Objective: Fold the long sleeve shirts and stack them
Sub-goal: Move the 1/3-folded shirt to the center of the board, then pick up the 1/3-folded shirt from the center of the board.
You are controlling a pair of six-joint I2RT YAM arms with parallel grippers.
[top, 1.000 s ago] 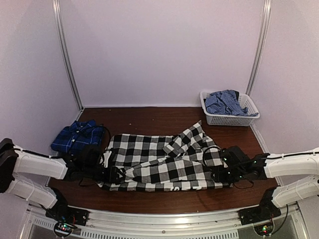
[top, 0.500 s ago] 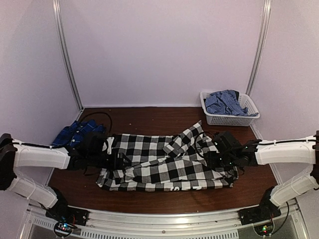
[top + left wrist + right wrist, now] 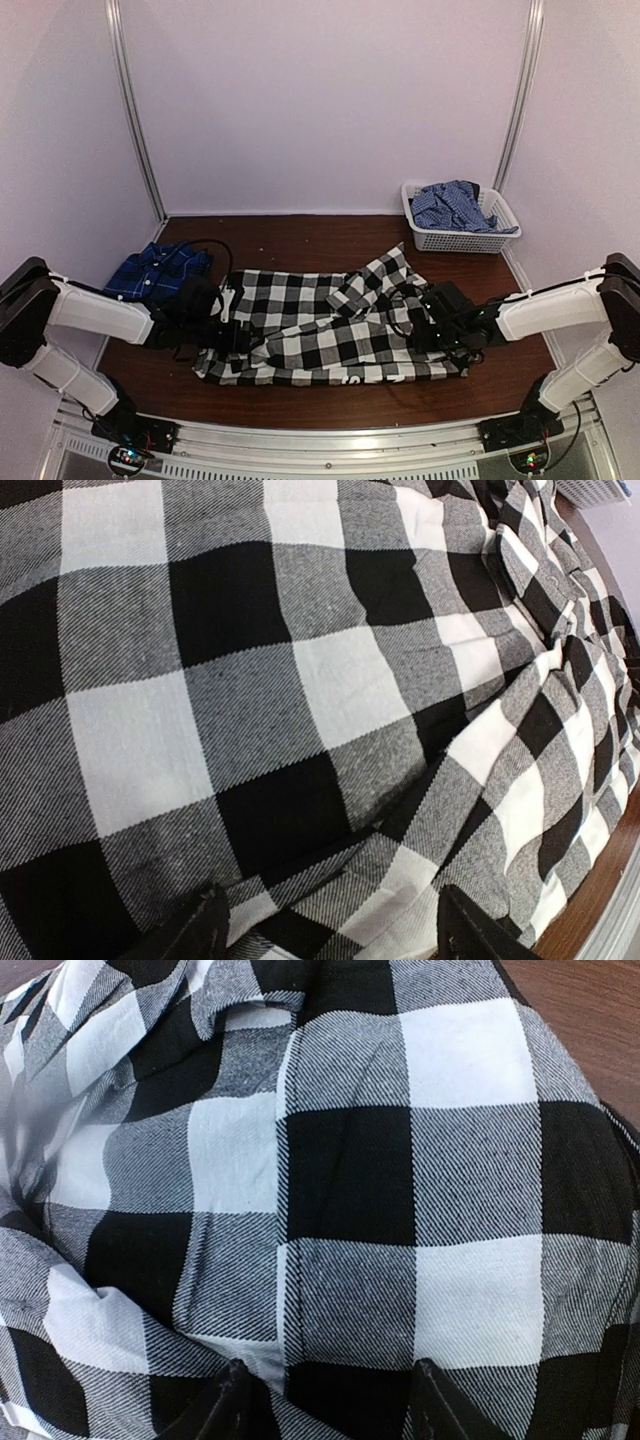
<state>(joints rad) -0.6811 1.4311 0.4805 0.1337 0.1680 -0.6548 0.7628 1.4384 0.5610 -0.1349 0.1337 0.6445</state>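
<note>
Checked shirt (image 3: 320, 320) flat btwn L gripper (image 3: 240, 338) & R gripper (image 3: 420, 333)

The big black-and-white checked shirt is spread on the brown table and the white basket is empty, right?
Not empty: the white plastic basket holds crumpled blue checked cloth, as the top view shows. The black-and-white checked shirt lies spread on the brown table.

A dark brown wooden tabletop (image 3: 300, 232) sits enclosed by plain pale lilac walls (image 3: 330, 110) at nine, twelve and three o'clock. Silver metal uprights (image 3: 134, 110) stand in both far corners. A white plastic basket (image 3: 452, 240) rests at two o'clock. Soft, even lighting.
</note>
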